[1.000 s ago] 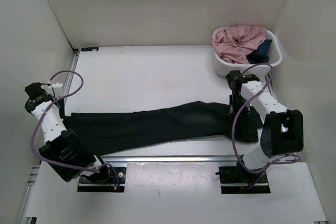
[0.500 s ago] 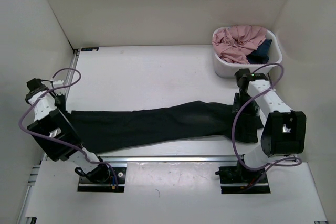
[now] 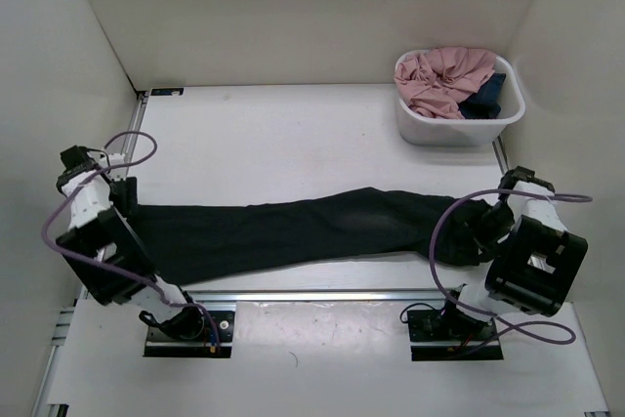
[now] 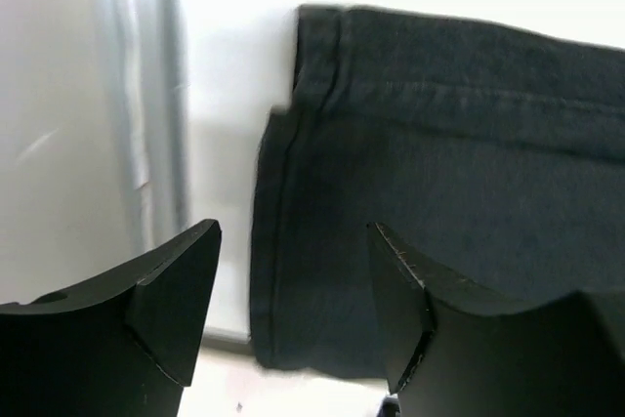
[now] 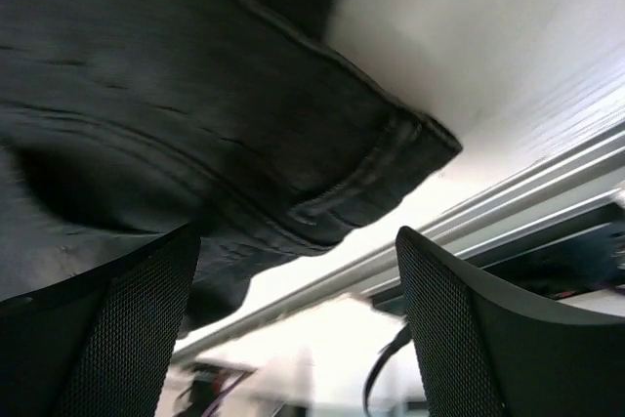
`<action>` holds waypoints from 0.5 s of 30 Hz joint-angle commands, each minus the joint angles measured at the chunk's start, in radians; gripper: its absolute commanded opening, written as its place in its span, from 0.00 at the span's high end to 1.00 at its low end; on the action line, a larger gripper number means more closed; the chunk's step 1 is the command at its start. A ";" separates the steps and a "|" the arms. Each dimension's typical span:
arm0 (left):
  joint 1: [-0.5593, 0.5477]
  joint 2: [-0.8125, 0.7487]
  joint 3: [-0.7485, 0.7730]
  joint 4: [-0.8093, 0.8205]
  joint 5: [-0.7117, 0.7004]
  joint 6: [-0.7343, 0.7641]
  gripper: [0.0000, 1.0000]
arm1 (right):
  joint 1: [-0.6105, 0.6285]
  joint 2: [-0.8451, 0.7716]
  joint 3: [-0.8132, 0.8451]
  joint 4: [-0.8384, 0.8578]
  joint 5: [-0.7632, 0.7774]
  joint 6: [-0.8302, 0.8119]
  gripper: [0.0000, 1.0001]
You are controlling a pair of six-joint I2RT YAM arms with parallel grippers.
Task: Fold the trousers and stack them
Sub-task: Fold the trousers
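The black trousers [image 3: 293,231] lie flat and stretched out across the near part of the table, leg ends to the left and waist to the right. My left gripper [image 3: 124,200] hovers open over the leg hem [image 4: 410,144], with nothing between its fingers [image 4: 176,290]. Over at the waist end, my right gripper [image 3: 485,225] is open just above the waistband corner [image 5: 322,173]. Its mesh pads [image 5: 469,339] hold no cloth.
A white basket [image 3: 459,131] stands at the back right with a pink garment [image 3: 444,75] and a dark blue garment [image 3: 490,95] in it. A metal rail [image 3: 312,294] runs along the near edge. White walls close in both sides.
Both grippers have opened above the trousers' ends. The right arm has swung from over the waist out toward the right edge. The left wrist has shifted slightly.
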 commanded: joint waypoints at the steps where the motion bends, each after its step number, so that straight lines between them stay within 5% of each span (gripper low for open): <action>1: -0.012 -0.189 -0.015 -0.057 -0.016 0.020 0.29 | -0.018 -0.024 -0.063 0.042 -0.140 0.064 0.14; 4: -0.069 -0.232 -0.127 -0.101 0.020 0.021 0.30 | -0.018 -0.053 -0.134 0.042 -0.087 0.104 0.16; 11: -0.176 -0.109 -0.400 0.115 -0.159 -0.022 0.32 | -0.018 -0.028 -0.169 0.118 0.036 0.180 0.24; 15: -0.208 0.003 -0.434 0.230 -0.290 -0.022 0.32 | -0.018 -0.028 -0.125 0.100 0.148 0.181 0.59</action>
